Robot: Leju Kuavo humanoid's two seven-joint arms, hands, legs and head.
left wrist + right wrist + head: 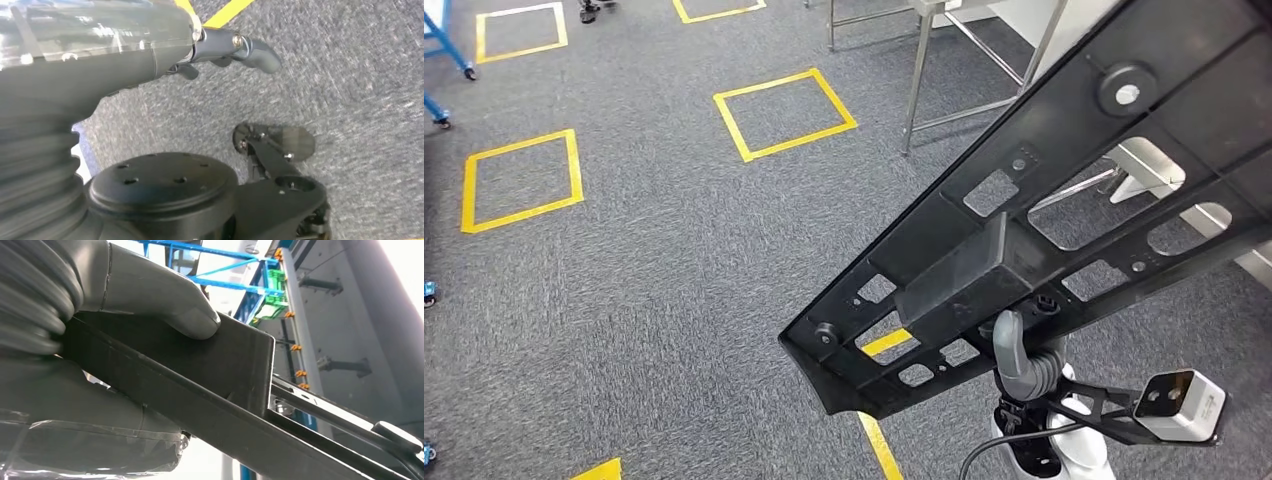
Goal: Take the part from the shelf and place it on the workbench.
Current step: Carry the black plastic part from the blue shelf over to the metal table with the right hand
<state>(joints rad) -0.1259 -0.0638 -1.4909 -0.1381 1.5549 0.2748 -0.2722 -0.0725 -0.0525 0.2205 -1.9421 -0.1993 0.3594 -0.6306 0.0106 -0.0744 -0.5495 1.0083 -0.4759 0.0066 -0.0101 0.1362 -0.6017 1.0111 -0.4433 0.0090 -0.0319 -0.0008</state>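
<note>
part (1024, 240): black, matt, with cut-out holes
right robot hand (150, 295): grey thumb, grey ribbed cover
left robot hand (235, 47): dark grey fingers
carpet (654, 260): grey, speckled
floor squares (784, 112): yellow tape outlines
rack (220, 275): blue frame
table legs (919, 80): silver metal

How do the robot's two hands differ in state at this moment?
The right hand grips the black part, thumb pressed on its raised block; the left hand holds nothing. The right hand is raised under the part; the left hand hangs over the carpet. Both have grey covers.
</note>
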